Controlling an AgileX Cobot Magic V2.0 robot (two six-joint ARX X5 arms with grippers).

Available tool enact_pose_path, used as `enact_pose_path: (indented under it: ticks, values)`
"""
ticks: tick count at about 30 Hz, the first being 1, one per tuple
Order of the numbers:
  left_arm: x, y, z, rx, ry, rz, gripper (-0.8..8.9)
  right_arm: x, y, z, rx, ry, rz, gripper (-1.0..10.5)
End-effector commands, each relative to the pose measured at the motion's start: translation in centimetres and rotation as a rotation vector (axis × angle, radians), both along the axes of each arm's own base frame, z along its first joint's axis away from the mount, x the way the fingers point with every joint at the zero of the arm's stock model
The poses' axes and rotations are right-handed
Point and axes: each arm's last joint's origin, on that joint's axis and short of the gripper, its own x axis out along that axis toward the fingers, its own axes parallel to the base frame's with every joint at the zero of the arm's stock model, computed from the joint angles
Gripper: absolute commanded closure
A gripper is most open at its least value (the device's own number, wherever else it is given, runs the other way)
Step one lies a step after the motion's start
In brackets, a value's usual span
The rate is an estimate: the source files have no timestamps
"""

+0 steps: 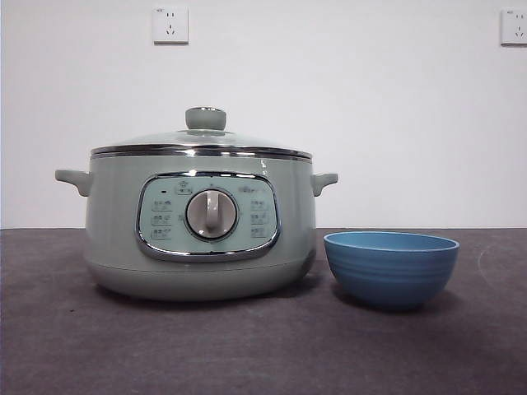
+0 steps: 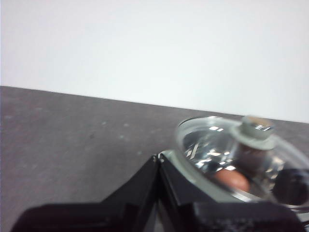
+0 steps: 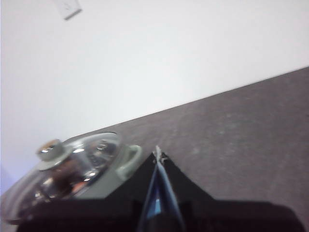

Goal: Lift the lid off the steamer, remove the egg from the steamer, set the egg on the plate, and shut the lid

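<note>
The round clear glass lid (image 1: 202,141) with its sage-green knob is seated on the pale green steamer pot (image 1: 202,230) on the dark desk (image 1: 247,354), beside a blue bowl (image 1: 390,267). A brown egg (image 2: 231,180) is seen through the glass. Both the left claw (image 2: 158,162) and the right claw (image 3: 158,155) are pressed closed, empty, held just beside the lid.

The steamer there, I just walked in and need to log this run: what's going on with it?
Nothing is being handled yet. The steamer stands on the table with the lid seated on it, and a blue bowl sits beside it, apart. A brownish egg shows through the glass. The left hand and the right hand both hang near the pot, shut and holding nothing. No plate is in view.
</note>
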Motion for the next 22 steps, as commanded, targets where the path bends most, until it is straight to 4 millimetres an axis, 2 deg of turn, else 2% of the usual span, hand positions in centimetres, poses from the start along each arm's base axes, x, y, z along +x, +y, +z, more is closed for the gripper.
enact_pose_path:
  ticks: [1, 7, 15, 19, 22]
  values:
    - [-0.4, -0.1, 2.0, -0.011, 0.007, -0.048, 8.21, 0.4, 0.2, 1.9, -0.001, 0.024, 0.052, 9.6]
    - [-0.6, -0.5, 5.6, 0.044, 0.087, -0.171, 8.21, 2.1, 0.8, 6.6, -0.117, 0.12, 0.287, 9.6]
    - [0.0, -0.8, 9.0, 0.124, 0.215, -0.316, 8.21, 4.6, 1.7, 12.3, -0.281, 0.235, 0.522, 9.6]
    - [0.6, -0.9, 10.2, 0.146, 0.262, -0.38, 8.21, 5.4, 2.1, 13.4, -0.345, 0.308, 0.583, 9.6]
    - [1.1, -1.0, 10.5, 0.159, 0.334, -0.416, 8.21, 5.7, 2.3, 13.5, -0.362, 0.381, 0.622, 9.6]
